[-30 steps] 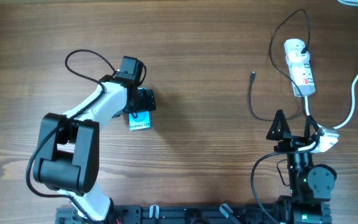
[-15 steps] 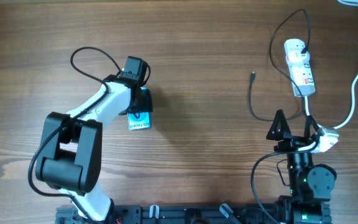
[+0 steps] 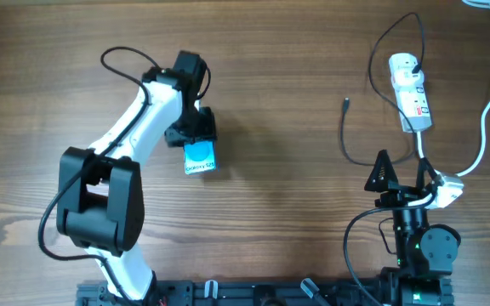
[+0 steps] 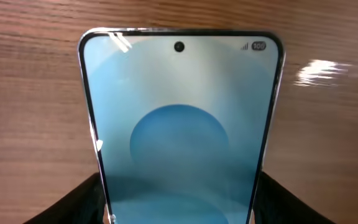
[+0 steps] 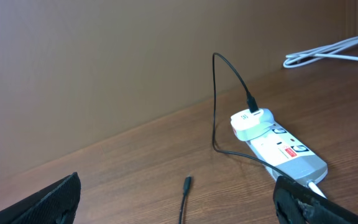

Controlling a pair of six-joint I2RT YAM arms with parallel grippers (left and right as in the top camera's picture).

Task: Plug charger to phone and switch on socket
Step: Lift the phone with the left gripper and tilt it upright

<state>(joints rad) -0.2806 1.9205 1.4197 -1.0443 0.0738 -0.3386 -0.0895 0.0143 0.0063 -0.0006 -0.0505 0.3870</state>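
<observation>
My left gripper [image 3: 196, 136] is shut on the phone [image 3: 200, 158], whose cyan-blue screen fills the left wrist view [image 4: 179, 118] between the two black fingers. The charger is a thin black cable [image 3: 344, 140] with a small plug [image 3: 346, 104] lying free on the table at centre right; the plug also shows in the right wrist view [image 5: 186, 183]. The socket [image 3: 410, 92], a white power strip with red markings, lies at the far right and shows in the right wrist view [image 5: 284, 151]. My right gripper [image 3: 404, 177] is open and empty, near the front edge, below the socket.
A thicker white cable [image 3: 487, 110] runs along the right edge of the wooden table [image 3: 279, 68]. A white adapter [image 5: 252, 121] with the black cable sits plugged into the socket's far end.
My left gripper has swung to the right and slightly back, carrying the phone with it. The right arm, charger and socket have not moved.
</observation>
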